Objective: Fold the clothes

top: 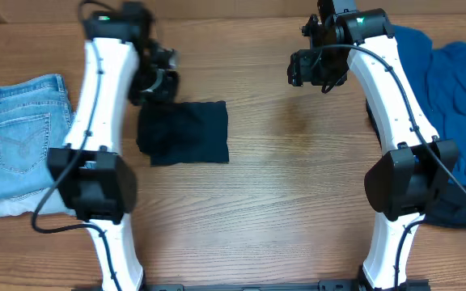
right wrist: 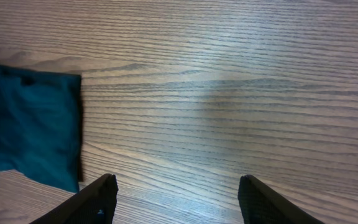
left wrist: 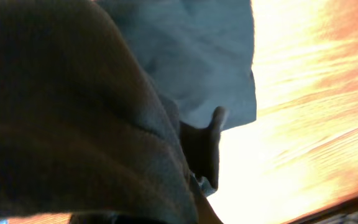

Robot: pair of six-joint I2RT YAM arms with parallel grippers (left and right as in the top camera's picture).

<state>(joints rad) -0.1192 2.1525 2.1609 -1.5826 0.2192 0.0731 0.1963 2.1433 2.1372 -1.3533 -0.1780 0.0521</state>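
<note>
A dark navy garment (top: 188, 133) lies folded into a rectangle on the wooden table left of centre. My left gripper (top: 158, 85) is at its far left corner. In the left wrist view the dark cloth (left wrist: 191, 56) fills most of the frame and hides the fingers; the gripper seems shut on the cloth. My right gripper (top: 307, 69) is open and empty above bare wood to the right of the garment. In the right wrist view its fingers (right wrist: 176, 183) stand wide apart, with the garment (right wrist: 30, 124) at the left edge.
Folded light blue jeans (top: 23, 137) lie at the left edge of the table. A loose pile of blue clothes (top: 451, 89) lies at the far right, with a darker piece (top: 459, 206) below it by the right arm's base.
</note>
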